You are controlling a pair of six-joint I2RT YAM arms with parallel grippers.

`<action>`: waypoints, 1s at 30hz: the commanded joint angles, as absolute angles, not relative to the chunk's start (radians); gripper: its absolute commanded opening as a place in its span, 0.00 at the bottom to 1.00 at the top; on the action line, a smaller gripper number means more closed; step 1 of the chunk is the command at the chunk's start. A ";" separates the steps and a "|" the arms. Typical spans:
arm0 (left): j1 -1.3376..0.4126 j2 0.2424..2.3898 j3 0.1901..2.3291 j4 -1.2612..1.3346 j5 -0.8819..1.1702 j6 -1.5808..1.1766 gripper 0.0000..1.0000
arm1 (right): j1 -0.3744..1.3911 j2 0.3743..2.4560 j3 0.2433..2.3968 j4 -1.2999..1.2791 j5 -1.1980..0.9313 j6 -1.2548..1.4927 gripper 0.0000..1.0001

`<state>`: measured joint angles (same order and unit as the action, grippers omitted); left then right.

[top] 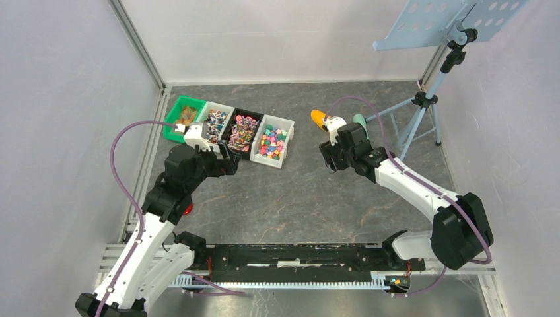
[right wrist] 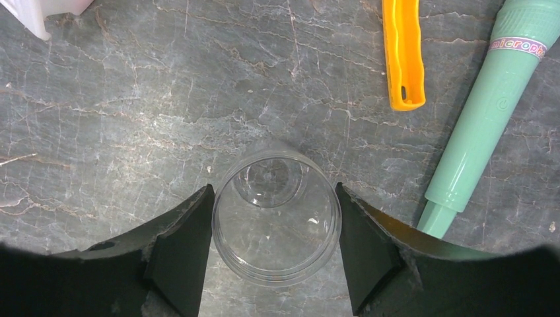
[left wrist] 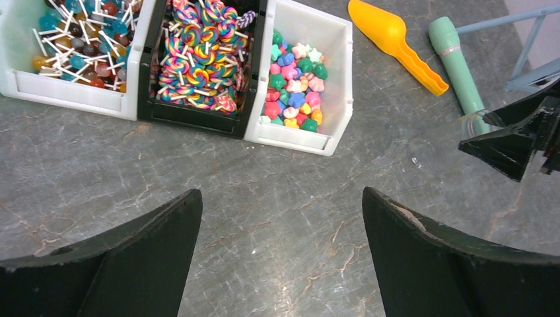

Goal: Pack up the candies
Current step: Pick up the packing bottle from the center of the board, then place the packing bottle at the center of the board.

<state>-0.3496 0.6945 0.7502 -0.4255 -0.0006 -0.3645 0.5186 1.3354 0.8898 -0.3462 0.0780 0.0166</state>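
Work surface: a grey stone-patterned table [top: 297, 205] enclosed by pale walls, with a music stand [top: 449, 30] at 1 o'clock

Top view. Four bins sit in a row at 11 o'clock. The candies [top: 273, 142] fill the white end bin [top: 288, 125], the one nearest the table centre. The left gripper [top: 229, 163] hovers just in front of the row. The right gripper [top: 329, 158] is lowered near centre, with the orange scoop [top: 318, 119] and a green microphone [top: 360, 121] just beyond it at 12 o'clock.

Left wrist view. The left fingers [left wrist: 132, 264] stand wide apart with only bare table between them; nothing is held. The candies [left wrist: 294, 86] lie at 12 o'clock, loose in their bin. The scoop [left wrist: 396, 43] lies at 1 o'clock. Judgement: this arm is posed spread, facing bin and scoop, ready to take the scoop.

Right wrist view. A clear cup [right wrist: 277, 218] stands upright, mouth up and empty. The right fingers [right wrist: 178, 257] bear on its wall at 9 and 3 o'clock, clamped on it. Judgement: gripping across the full width steadies this light container for filling; no candy is packed yet
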 commanded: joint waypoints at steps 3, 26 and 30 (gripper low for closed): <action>-0.360 0.676 0.788 -0.464 -0.061 -0.267 0.96 | 0.556 1.276 0.889 -0.365 0.032 0.017 0.63; -0.360 0.479 0.762 -0.492 -0.357 -0.264 0.93 | 1.038 1.491 1.064 -0.297 0.084 0.214 0.61; -0.359 0.466 0.749 -0.472 -0.350 -0.262 0.93 | 1.068 1.519 1.093 -0.291 0.082 0.224 0.63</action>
